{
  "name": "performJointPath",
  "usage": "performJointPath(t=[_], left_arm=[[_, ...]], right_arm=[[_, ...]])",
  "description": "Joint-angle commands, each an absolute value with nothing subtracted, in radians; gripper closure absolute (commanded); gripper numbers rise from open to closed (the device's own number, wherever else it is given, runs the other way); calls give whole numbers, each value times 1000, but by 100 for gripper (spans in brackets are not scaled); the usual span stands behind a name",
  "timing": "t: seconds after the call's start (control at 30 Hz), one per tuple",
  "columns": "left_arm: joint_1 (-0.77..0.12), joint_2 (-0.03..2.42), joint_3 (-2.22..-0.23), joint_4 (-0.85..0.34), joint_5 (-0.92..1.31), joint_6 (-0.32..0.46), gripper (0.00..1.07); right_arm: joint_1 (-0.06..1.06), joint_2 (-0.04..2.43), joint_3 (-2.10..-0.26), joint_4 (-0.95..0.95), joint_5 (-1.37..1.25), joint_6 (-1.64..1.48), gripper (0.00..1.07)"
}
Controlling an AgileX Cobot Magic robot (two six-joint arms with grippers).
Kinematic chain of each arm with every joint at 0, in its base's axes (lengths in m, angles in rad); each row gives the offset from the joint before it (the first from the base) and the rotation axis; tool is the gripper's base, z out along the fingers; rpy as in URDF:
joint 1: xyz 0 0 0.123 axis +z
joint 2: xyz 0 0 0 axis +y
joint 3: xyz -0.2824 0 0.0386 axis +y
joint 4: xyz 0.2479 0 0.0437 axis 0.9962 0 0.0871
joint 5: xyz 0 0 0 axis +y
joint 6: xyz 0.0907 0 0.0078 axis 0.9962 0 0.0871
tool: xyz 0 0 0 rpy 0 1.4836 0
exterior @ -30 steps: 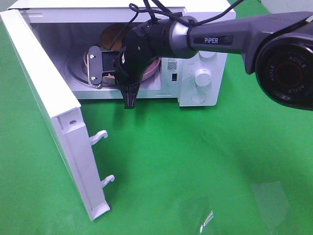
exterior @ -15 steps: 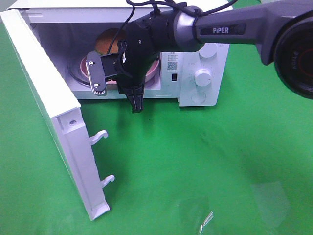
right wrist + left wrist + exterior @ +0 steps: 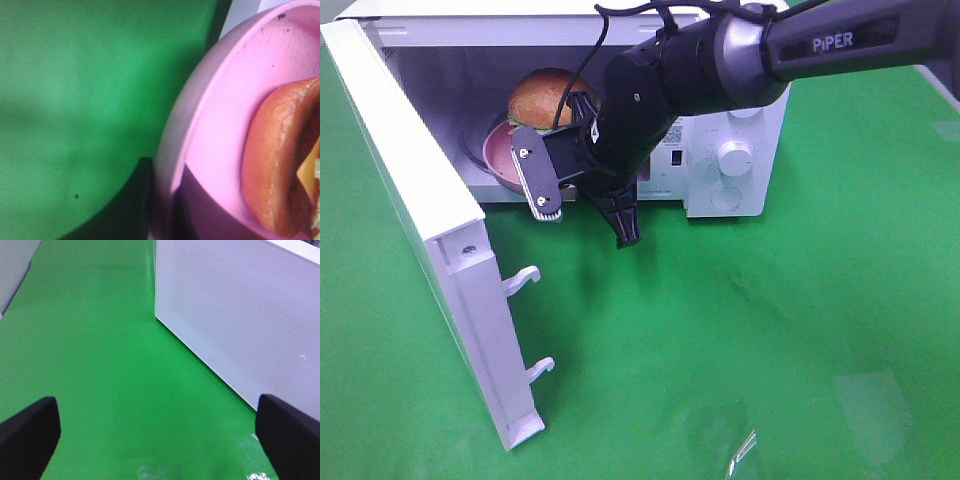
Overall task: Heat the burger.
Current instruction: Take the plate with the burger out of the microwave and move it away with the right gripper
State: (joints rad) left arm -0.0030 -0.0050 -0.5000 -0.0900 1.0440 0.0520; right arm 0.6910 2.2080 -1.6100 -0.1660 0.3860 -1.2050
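Note:
The burger (image 3: 548,95), with a domed brown-orange bun, sits on a pink plate (image 3: 498,152) inside the open white microwave (image 3: 730,190). My right gripper (image 3: 582,208) is closed on the plate's rim, just outside the microwave's opening in front of the plate. One silver-faced finger (image 3: 540,182) is at the plate's rim. The right wrist view shows the plate (image 3: 220,130) and the burger (image 3: 277,160) close up, with my dark fingers at the rim. My left gripper (image 3: 157,437) is open and empty over the green table and does not appear in the high view.
The microwave door (image 3: 420,210) stands open to the left, with two latch hooks (image 3: 525,280) on its edge. The control panel with a knob (image 3: 733,156) is right of the opening. The left wrist view shows a white microwave wall (image 3: 240,315). A green cloth (image 3: 740,340) covers the table.
My right gripper has drawn back out of the microwave, toward the front and a little right. The burger and plate have come forward with it and show more fully.

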Motion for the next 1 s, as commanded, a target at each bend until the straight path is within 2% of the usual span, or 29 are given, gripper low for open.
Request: performJointPath(t=[0.03, 0.57, 1.0], left_arm=[[2, -20, -497, -91, 1036, 53, 9], [2, -20, -497, -91, 1036, 53, 9], [2, -20, -497, -91, 1036, 53, 9]], right_arm=[[691, 2140, -1551, -194, 303, -1213, 107], [691, 1958, -1268, -198, 142, -1213, 107], [676, 1849, -1137, -128, 113, -1312, 107]])
